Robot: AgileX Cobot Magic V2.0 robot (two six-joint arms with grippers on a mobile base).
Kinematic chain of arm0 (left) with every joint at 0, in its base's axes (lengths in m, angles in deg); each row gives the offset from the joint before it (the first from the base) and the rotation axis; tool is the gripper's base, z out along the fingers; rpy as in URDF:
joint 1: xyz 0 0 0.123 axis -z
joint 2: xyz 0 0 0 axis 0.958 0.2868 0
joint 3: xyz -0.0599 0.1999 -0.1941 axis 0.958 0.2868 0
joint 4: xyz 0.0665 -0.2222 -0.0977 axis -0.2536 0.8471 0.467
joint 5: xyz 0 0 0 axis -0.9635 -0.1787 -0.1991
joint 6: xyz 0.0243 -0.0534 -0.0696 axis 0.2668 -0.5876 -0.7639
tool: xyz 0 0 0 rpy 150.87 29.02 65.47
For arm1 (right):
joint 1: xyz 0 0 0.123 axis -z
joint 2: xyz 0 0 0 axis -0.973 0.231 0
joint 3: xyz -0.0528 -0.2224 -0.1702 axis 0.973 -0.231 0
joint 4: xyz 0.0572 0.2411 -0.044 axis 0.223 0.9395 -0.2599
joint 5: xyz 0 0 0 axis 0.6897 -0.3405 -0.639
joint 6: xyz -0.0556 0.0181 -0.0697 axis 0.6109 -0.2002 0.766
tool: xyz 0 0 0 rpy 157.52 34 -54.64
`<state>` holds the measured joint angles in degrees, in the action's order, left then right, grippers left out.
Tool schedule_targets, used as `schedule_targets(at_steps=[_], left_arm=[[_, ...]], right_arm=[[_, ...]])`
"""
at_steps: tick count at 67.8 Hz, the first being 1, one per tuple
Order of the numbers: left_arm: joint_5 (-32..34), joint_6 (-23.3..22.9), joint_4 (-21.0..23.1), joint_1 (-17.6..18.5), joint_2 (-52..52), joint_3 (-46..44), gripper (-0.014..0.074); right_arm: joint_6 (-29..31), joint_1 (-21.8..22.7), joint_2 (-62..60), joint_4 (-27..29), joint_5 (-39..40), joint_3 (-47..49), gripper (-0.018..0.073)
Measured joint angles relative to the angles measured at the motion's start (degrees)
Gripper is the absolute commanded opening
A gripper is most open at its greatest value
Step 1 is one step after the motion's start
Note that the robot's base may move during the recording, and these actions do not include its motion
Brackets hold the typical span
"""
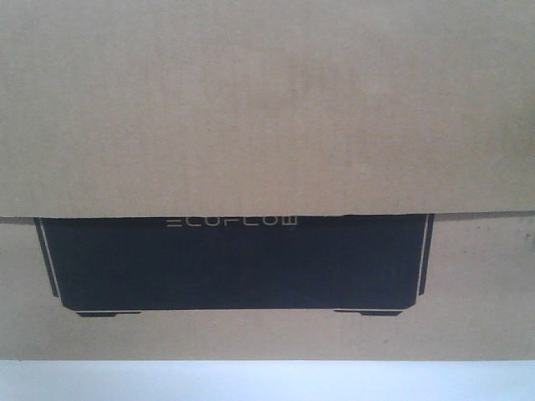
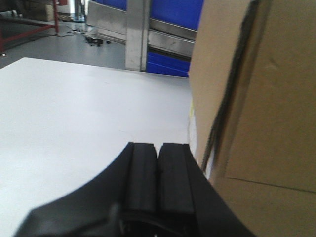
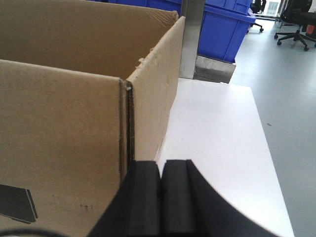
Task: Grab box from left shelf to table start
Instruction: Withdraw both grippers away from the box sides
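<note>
Your left gripper (image 2: 158, 150) has its two black pads pressed together with nothing between them; the box (image 2: 261, 113) stands just to its right, its brown wall rising on the table (image 2: 74, 123). From the pictures you cannot tell whether the finger touches the cardboard. Ahead of this gripper the white top runs on to a steel upright (image 2: 137, 34) and blue bins (image 2: 173, 12) beyond the far edge.

Your right gripper (image 3: 160, 170) is likewise closed on nothing, pads meeting, with the box's corner edge just ahead and to its left; bare table lies ahead and to its right. Farther on stand another steel post (image 3: 192, 34), a blue bin (image 3: 222, 27) and, on the grey floor, an office chair (image 3: 296, 24).

In the front view the box's black ECOFLOW panel (image 1: 234, 263) spans the lower part of the brown wall above a pale strip of table.
</note>
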<state>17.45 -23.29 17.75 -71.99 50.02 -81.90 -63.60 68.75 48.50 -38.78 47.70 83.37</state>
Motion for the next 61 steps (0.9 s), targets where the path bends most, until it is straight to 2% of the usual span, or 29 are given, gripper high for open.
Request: schedule_targets(at_steps=[9,61], left_arm=[[1.70,0.00,0.20,0.13,0.00,0.10,-0.0099],[1.72,0.00,0.34,0.49,0.00,0.10,-0.0099]], right_arm=[[0.00,0.00,0.00,0.00,0.00,0.00,0.0056],[0.00,0.00,0.00,-0.28,0.00,0.00,0.0056]])
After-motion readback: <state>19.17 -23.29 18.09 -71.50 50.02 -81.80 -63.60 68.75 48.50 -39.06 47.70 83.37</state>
